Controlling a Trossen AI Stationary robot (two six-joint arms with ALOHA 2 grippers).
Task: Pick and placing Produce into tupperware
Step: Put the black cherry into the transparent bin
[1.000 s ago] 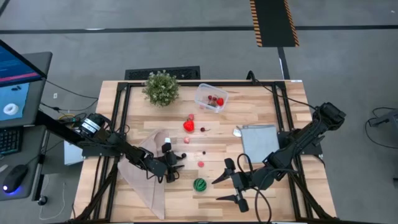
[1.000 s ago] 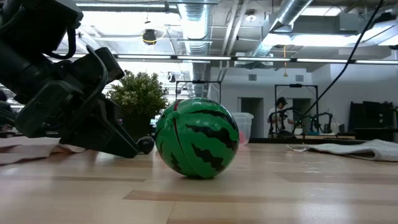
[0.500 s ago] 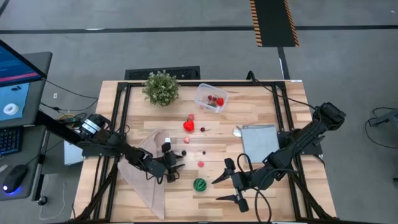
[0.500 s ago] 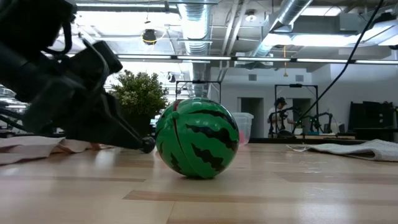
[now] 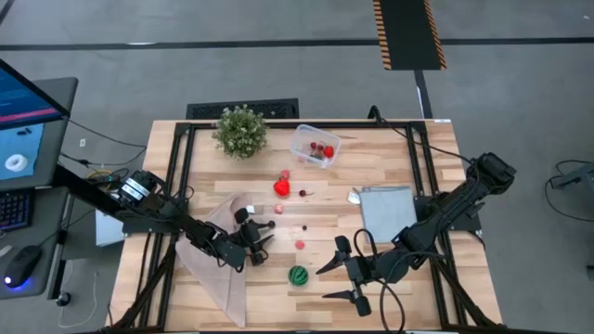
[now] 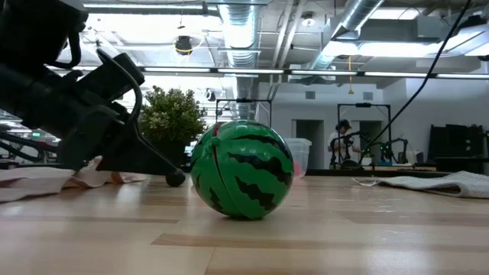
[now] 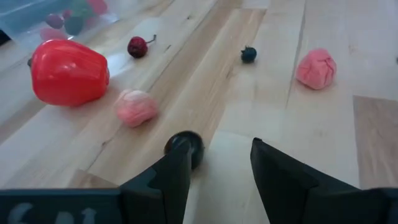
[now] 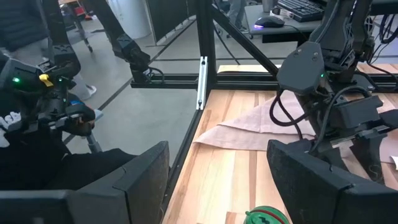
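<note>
My left gripper (image 5: 252, 232) is open, low over the table beside the beige cloth (image 5: 221, 255). In the left wrist view the gripper (image 7: 221, 152) has a small dark berry (image 7: 185, 145) right at one fingertip. Ahead of it lie a big red fruit (image 7: 67, 71), pink pieces (image 7: 136, 106) (image 7: 316, 68) and two dark berries (image 7: 137, 46) (image 7: 249, 54). The green striped ball (image 5: 298, 275) rests on the wood between the arms. My right gripper (image 5: 325, 281) waits open just right of the ball. The clear tupperware (image 5: 315, 146) stands near the far edge with red pieces inside. My left gripper stands with one fingertip (image 7: 177, 163) close against the dark berry (image 6: 175, 179), which lies on the table. I cannot tell whether the finger touches it. The other finger is apart from it.
A bushy potted plant (image 5: 241, 130) stands at the far edge, left of the tupperware. A flat grey-blue sheet (image 5: 385, 210) lies on the right half. Black frame rails (image 5: 176, 176) run along the table's sides. Bare wood shows around the ball.
My left gripper has drawn back a little toward the table's left and far edge and tipped slightly. The dark berry has shifted slightly toward the far edge, and the striped ball has stayed where it was.
</note>
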